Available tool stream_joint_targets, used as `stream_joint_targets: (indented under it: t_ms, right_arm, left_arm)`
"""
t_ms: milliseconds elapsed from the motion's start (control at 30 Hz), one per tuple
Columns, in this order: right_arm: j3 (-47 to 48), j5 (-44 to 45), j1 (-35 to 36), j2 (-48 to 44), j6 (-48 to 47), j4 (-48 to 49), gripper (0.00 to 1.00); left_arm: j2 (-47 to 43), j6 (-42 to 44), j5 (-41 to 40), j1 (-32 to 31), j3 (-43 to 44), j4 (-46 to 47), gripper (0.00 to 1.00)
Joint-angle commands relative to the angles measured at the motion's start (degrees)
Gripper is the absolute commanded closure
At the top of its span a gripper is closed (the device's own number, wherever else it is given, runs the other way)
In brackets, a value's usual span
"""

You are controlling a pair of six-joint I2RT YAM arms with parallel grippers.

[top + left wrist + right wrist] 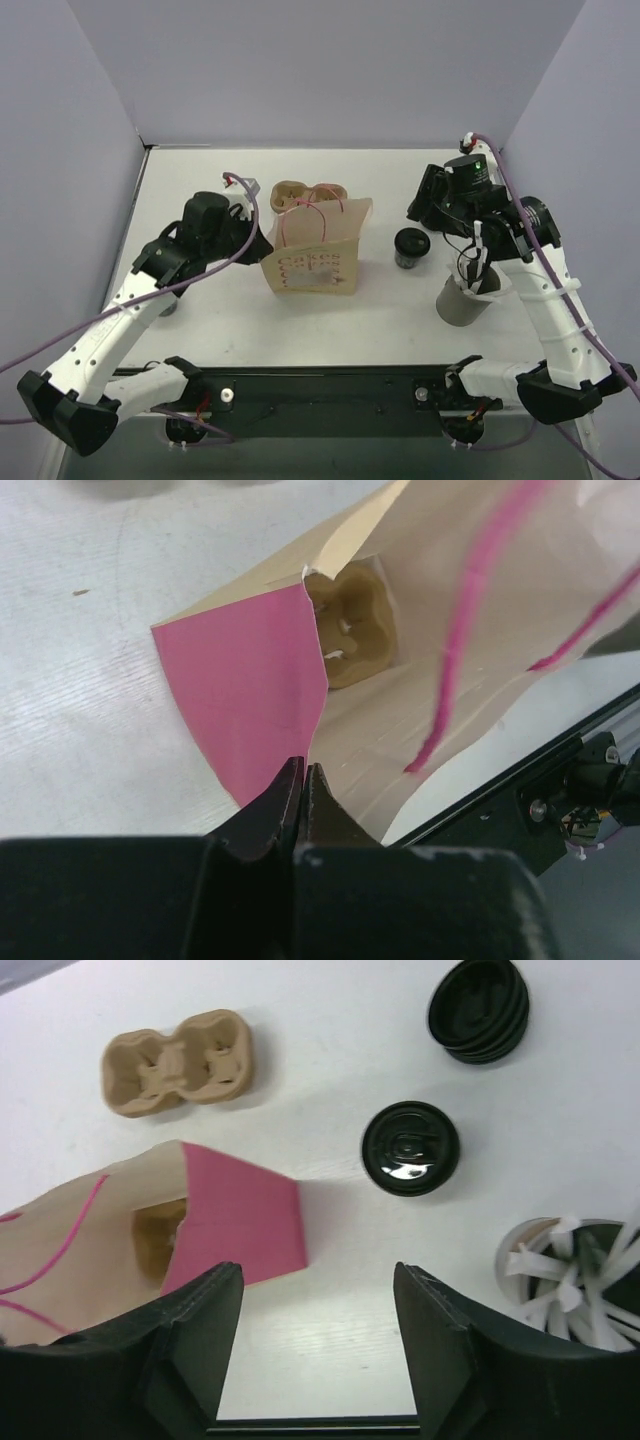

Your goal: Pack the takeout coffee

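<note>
While L gripper (303, 772) pinches bag (315, 255) rim and R gripper (315, 1278) hangs wide, empty, coffee cup (411, 247) sits on table (380, 320) beside bag; I reckon tray (355, 620) is in, cup not yet packed.

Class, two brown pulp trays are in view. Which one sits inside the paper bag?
The tray glimpsed through the paper bag's open mouth, beside its pink panel; the other tray lies uncovered on the table beyond it.
</note>
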Motion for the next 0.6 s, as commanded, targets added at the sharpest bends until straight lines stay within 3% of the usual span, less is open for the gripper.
stream_joint_targets:
  t_ms: [0,133,233,367,567]
  right_arm:
    - [0.6,0.6,-5.6,4.6,-9.8,-4.6,0.36]
    - [1.0,-5.2,-12.2,10.8,-11.1,-5.0,0.25]
    - [2.4,-5.6,-13.2,15.5,-12.3,-5.3,0.2]
    - [5.1,-7.5,-14.2,20.6,-14.2,-5.3,0.18]
    - [4.7,-8.5,-14.4,24.6,-16.5,-5.1,0.18]
  left_arm:
    - [-7.5,2.7,4.0,-1.1,-7.8,15.4,1.0]
    - [-14.6,2.8,4.3,-1.1,-13.8,23.6,1.0]
    - [-15.7,3.2,4.2,-1.1,-14.6,24.2,1.0]
    - [-15.5,3.6,5.0,-1.1,-15.2,23.2,1.0]
    - [-22.3,2.2,1.7,-1.1,-20.8,27.1,1.0]
